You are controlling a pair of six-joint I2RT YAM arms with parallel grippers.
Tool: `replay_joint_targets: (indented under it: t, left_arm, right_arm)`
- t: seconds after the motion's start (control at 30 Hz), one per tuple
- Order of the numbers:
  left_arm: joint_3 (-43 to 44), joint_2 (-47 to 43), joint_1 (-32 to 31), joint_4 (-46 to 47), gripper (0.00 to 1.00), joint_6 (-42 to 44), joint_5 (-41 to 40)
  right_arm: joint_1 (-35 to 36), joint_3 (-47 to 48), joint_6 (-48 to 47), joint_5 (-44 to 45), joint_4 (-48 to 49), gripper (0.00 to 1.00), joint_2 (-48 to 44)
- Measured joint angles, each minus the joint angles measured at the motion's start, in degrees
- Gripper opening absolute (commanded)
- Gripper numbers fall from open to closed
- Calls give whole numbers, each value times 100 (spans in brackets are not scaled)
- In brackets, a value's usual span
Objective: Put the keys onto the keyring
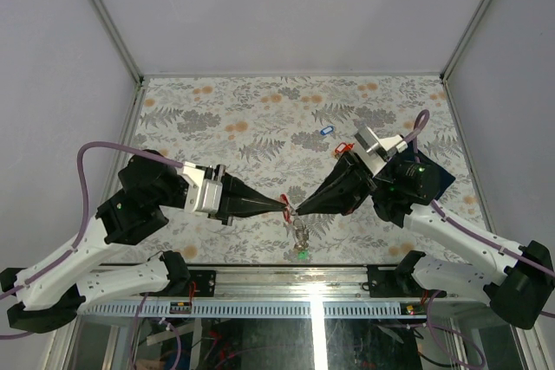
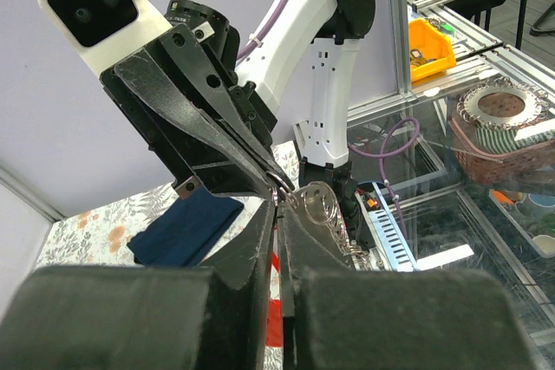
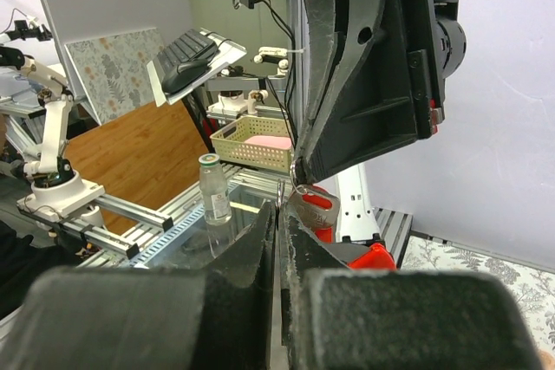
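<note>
Closest to the left wrist camera, your left pincer has its two black fingers pressed together. The red showing in the slit suggests it nips the tiny silvery key with a red oblong plastic tag. Tip to tip against it, your right pincer is likewise pressed shut, apparently on the small silvery wire keyring; the contact is too small to be sure of. The bundle sits under the two tips just inside the near edge of the floral-patterned surface, about mid-width, with a green-tagged key at its near end. A blue-tagged key lies close beside another red-tagged key, toward the far edge.

You look to be mid-threading, working the red-tagged key onto the keyring. The next move calls for a slow, fine slide of the key's hole along the wire coil while the other side holds firm; slack in either grip would drop the bundle. The blue-tagged key is not yet fetched.

Both arms reach inward from the near corners, with the long fingers almost level and meeting point to point. A dark navy folded cloth lies beneath the right arm, near the right edge.
</note>
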Motion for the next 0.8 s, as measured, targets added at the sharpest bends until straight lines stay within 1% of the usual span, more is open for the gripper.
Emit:
replay_joint_targets:
  t: [0.8]
  left_arm:
    - [61, 136, 0, 31, 0, 0, 33]
  right_arm:
    - [0, 0, 39, -74, 55, 0, 48]
